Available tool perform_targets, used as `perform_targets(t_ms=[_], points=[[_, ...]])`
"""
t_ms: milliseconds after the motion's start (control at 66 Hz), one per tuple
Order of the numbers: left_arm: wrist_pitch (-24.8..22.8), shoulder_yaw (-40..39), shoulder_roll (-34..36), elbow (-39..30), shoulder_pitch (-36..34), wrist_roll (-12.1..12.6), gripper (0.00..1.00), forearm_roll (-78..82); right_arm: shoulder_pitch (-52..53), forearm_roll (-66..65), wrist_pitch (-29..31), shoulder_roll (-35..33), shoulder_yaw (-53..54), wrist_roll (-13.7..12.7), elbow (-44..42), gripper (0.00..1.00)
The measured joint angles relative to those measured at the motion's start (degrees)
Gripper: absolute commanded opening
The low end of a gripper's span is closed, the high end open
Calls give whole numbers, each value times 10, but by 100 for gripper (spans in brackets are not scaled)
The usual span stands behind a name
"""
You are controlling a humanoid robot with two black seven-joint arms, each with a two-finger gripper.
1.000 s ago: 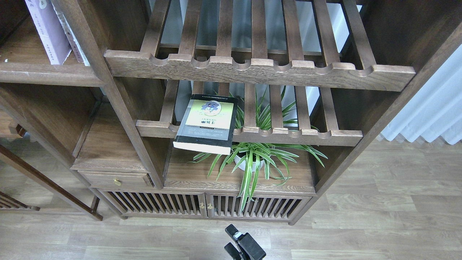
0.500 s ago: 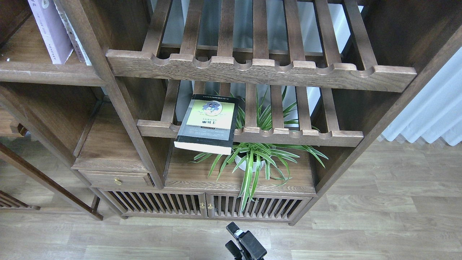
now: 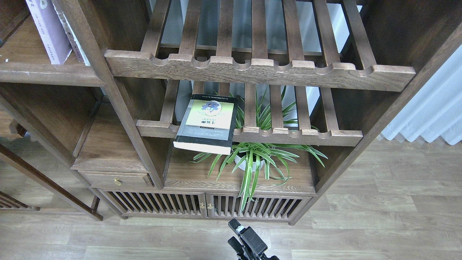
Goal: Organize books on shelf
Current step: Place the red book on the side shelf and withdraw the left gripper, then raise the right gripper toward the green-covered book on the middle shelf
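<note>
Book: black-grey book [image 3: 208, 122] flat on lower slatted rack [image 3: 296, 135], near edge overhanging front rail.
Axis: long side runs front-to-back.
Gripper [image 3: 249, 242]: bottom centre, well below book; open; side: can't tell.

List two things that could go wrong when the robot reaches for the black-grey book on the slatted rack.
1. The black-grey paperback with a yellow-green panel overhangs the lower slatted wooden rack's scalloped rail; a nudge might tip it off.
2. The green striped-leaf plant in a white pot sits right below, so a falling book could hit it.
</note>
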Motion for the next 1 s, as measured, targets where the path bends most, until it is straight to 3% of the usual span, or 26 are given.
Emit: perform_targets(t_ms=[288,348,364,561,1000], points=[[0,10,-64,-4,59,1,69,-2,20,1,0,0,0,0,-24,100],[0,11,-77,-4,69,1,74,-2,30,1,0,0,1,0,-38,100],[0,11,-81,-4,72,1,82,-2,34,1,0,0,1,0,-43,100],[0,11,-115,12,123,4,98,0,71,0,0,0,1,0,-73,100],[0,10,-132,61,191,-3,99,-3,151,1,0,0,7,16,-68,100]])
